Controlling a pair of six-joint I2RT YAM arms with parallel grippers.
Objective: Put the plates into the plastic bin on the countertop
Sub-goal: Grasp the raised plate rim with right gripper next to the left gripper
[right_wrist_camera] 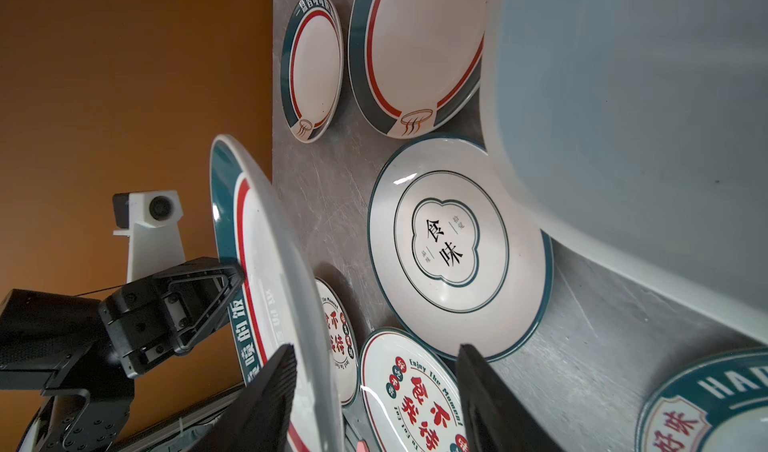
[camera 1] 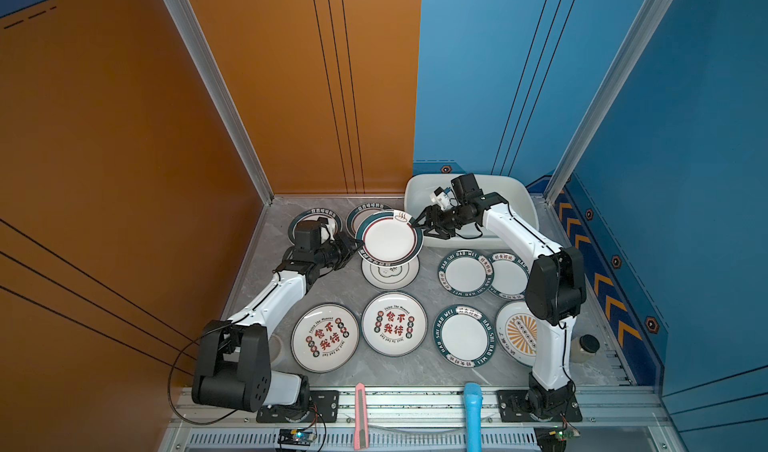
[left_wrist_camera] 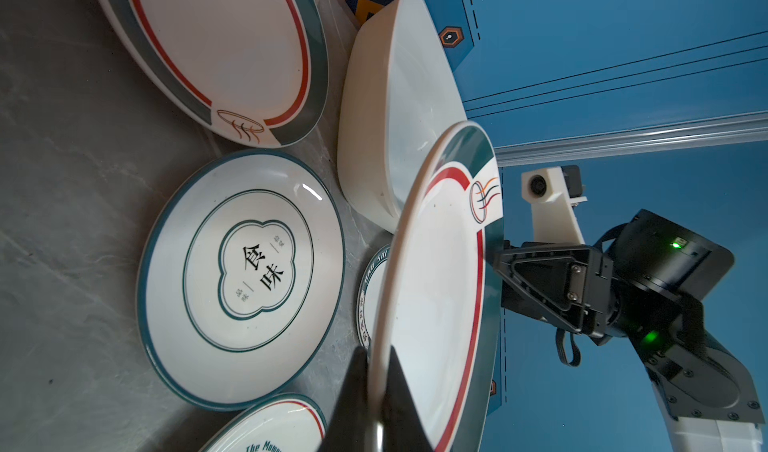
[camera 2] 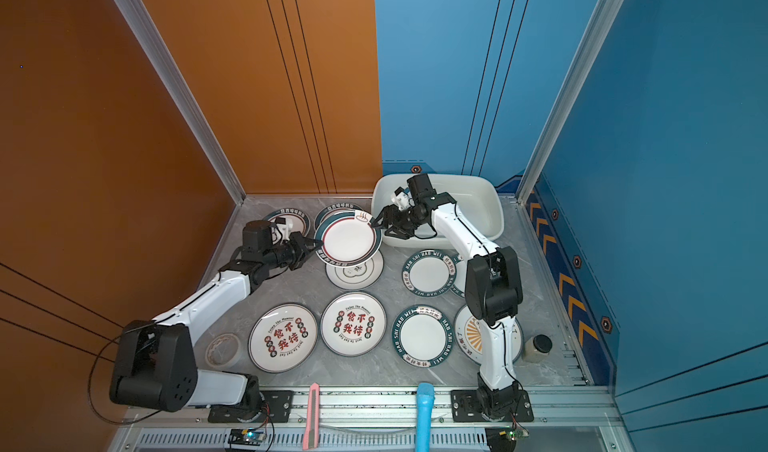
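As it lies, one plate [left_wrist_camera: 241, 279] reads "食味".

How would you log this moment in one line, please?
left gripper: shut on raised plate | right gripper: open astride opposite rim | plastic bin: no plate visible

The left arm [camera 1: 270, 296] reached forward, the left gripper [camera 1: 360, 244] clamped on a lifted plate's [camera 1: 388, 237] rim. The right arm [camera 1: 515, 229] stretched across toward it, the right gripper's [camera 1: 413, 221] jaws apart, straddling the opposite rim.
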